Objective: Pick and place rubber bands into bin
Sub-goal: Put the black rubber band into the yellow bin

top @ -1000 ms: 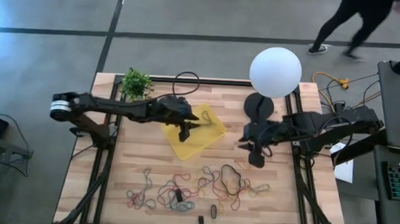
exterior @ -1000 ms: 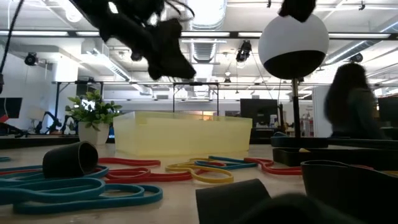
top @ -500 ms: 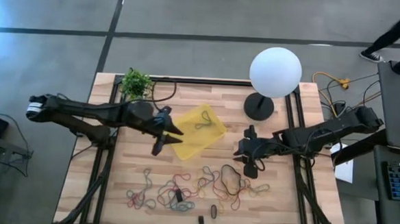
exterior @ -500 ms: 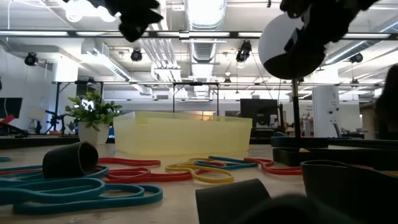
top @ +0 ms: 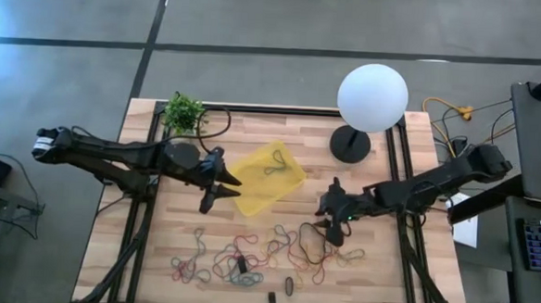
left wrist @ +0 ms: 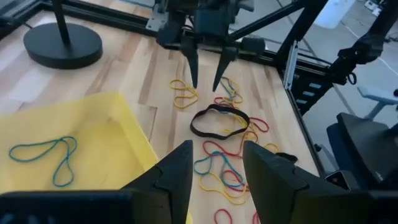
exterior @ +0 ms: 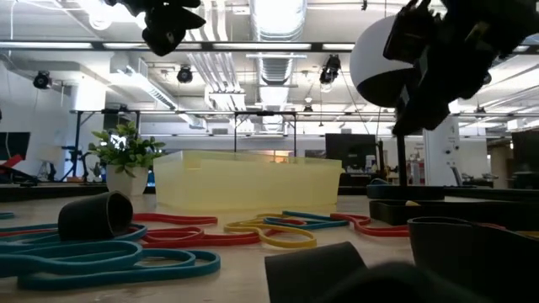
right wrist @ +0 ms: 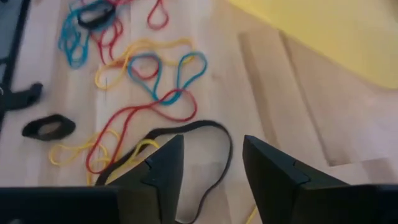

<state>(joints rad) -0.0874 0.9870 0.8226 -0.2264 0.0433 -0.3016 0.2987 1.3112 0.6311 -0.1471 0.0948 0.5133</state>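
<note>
The yellow bin [top: 267, 179] sits mid-table with one green rubber band [left wrist: 42, 155] lying in it. Many coloured rubber bands [top: 265, 253] lie scattered on the wood toward the near edge, among them a black ring [left wrist: 219, 121]. My left gripper [top: 222, 193] hangs open beside the bin's left corner, high above the table, nothing between its fingers [left wrist: 180, 171]. My right gripper [top: 331, 231] is open and points down at a slant toward the black ring [right wrist: 205, 134], its fingers still well above the table, touching nothing that I can see.
A lamp with a white globe [top: 373, 97] and a black round base [top: 350, 144] stands at the far right. A small potted plant [top: 183, 113] is at the far left. Small dark oblong pieces [top: 288, 286] lie near the front edge. Bare wood lies left of the bin.
My left gripper has drawn back from over the bin toward the table's left edge and risen; a green band now shows in the bin where it stood. My right gripper has sunk toward the black ring among the bands near the front.
</note>
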